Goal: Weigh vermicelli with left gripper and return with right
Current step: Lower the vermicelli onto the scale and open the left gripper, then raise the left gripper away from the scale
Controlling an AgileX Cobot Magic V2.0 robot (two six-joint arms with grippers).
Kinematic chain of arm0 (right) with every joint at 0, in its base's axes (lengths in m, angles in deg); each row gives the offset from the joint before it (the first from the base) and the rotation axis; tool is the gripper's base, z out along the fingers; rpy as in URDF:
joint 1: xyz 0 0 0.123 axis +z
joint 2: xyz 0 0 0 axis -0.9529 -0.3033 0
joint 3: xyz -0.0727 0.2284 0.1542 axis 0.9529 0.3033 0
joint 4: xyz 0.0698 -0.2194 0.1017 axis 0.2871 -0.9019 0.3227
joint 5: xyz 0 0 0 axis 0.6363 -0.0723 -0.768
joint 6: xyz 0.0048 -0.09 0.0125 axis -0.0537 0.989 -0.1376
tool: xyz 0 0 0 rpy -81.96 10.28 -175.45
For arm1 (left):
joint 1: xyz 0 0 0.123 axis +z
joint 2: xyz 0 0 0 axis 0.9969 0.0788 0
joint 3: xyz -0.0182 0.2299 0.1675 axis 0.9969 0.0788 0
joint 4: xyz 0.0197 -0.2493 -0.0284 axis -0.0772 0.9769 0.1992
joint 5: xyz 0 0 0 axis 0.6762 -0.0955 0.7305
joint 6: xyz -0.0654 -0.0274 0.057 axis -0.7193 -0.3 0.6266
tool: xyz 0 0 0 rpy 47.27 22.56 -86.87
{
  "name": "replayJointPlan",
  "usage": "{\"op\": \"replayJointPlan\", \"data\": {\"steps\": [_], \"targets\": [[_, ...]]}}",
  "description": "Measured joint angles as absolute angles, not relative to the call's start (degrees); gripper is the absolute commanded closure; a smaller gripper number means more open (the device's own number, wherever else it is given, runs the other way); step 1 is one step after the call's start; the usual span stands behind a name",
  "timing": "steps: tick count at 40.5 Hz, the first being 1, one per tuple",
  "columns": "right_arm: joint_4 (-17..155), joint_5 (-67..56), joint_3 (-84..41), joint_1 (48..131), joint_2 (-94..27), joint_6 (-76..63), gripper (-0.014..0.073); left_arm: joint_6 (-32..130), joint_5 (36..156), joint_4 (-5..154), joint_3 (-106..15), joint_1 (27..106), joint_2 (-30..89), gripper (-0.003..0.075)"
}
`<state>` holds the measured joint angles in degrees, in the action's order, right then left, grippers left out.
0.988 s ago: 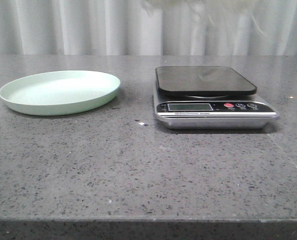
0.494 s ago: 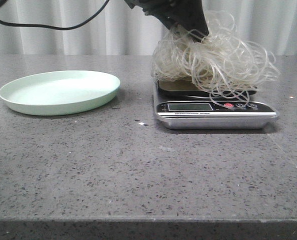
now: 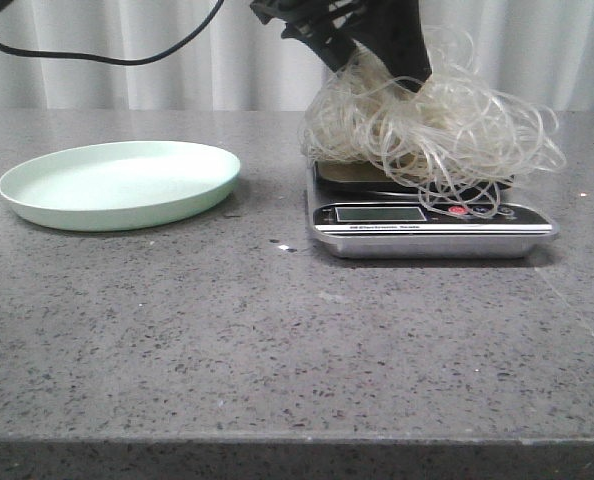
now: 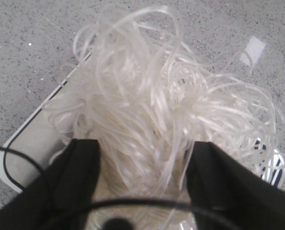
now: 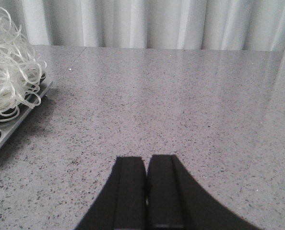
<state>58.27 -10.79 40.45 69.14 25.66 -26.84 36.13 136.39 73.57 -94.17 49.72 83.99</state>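
We are in the weighing step: the left claw has let go of the vermicelli, whose tangle rests on the scale, stray loops draped over its front panel. The right claw is pressed together, empty, on the far side of the scale from the green plate. Next, we judge, the left claw must clear the scale.
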Motion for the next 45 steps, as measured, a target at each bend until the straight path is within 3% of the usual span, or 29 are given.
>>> {"op": "replayJointPlan", "data": {"steps": [16, 23, 31, 45], "targets": [[58.27, -10.88, 40.45, 69.14, 25.66, -26.84, 0.0442, 32.82, 146.46, 73.57, -102.60, 50.52, 84.08, 0.0181], [58.27, -11.25, 40.45, 69.14, 25.66, -26.84, 0.0442, 31.82, 150.44, 73.57, -104.64, 52.87, 82.61, 0.0213], [58.27, -12.86, 40.45, 69.14, 25.66, -26.84, 0.0442, 29.66, 152.40, 72.52, -104.86, 56.62, 76.26, 0.0300], [58.27, -13.81, 40.45, 69.14, 25.66, -26.84, 0.0442, 26.49, 155.73, 61.60, -100.38, 63.59, 60.93, 0.0531]]}}
